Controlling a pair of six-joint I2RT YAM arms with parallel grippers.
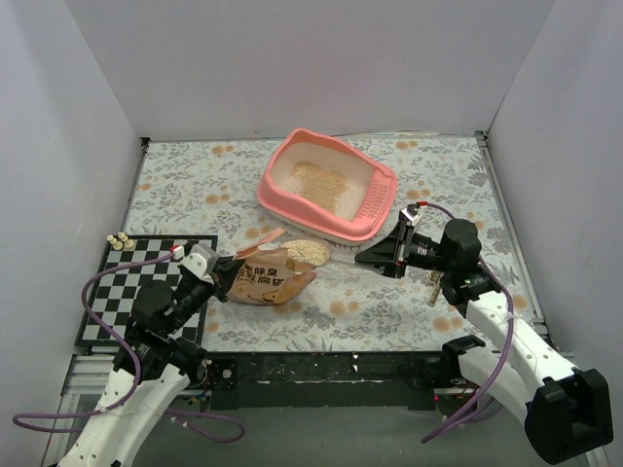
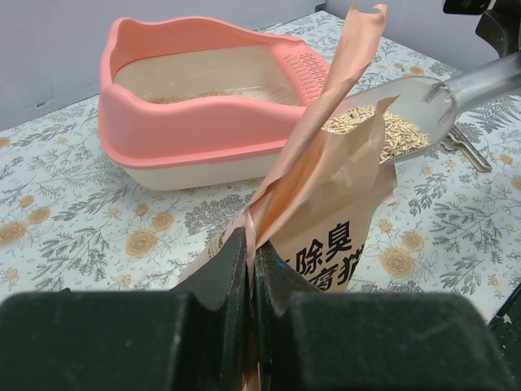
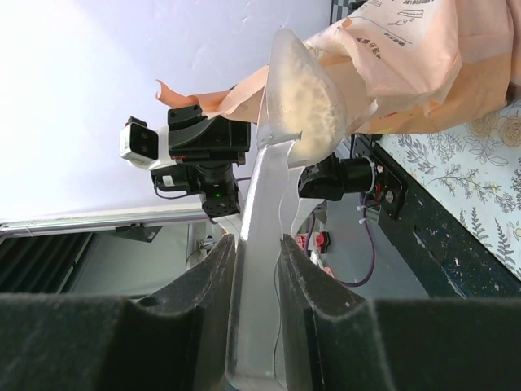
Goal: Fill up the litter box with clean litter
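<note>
The pink litter box (image 1: 282,167) stands at the back centre with a patch of tan litter (image 1: 316,182) on its cream base; it also shows in the left wrist view (image 2: 195,122). My left gripper (image 1: 230,273) is shut on the edge of the orange-tan bag (image 1: 271,278), holding its mouth open (image 2: 326,204). My right gripper (image 1: 374,256) is shut on the handle of a clear plastic scoop (image 3: 259,244). The scoop bowl (image 1: 307,251) is full of litter (image 2: 383,134) and sits at the bag's mouth, in front of the box (image 3: 301,106).
A black-and-white checkered mat (image 1: 127,292) lies at the left with small beige pieces (image 1: 120,240) at its far corner. A set of keys (image 1: 435,289) lies right of the scoop. White walls close in three sides.
</note>
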